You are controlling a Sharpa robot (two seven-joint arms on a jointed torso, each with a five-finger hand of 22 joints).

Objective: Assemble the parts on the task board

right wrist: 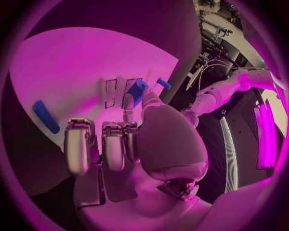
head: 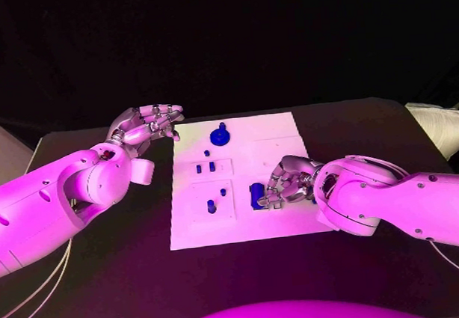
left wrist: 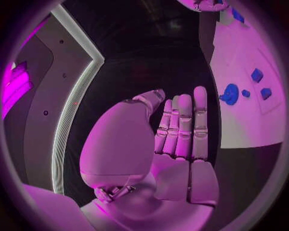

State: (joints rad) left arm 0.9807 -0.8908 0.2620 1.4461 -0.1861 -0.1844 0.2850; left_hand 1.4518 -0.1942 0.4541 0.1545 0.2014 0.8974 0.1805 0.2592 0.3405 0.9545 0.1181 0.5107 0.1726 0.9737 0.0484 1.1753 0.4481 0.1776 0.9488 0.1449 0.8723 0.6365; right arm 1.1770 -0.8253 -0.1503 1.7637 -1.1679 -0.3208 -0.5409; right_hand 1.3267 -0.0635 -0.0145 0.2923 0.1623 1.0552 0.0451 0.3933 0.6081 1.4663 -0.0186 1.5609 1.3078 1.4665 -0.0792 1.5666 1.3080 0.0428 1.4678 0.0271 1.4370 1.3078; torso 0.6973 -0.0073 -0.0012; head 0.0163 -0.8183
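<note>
Where fingers curl, blue part (head: 257, 195) beside right hand (head: 287, 185).

My head camera looks steeply down on the task board (head: 246, 225) from above. Each wrist camera sits close behind its own hand (palm filling the middle), and all three views share that white board.
</note>
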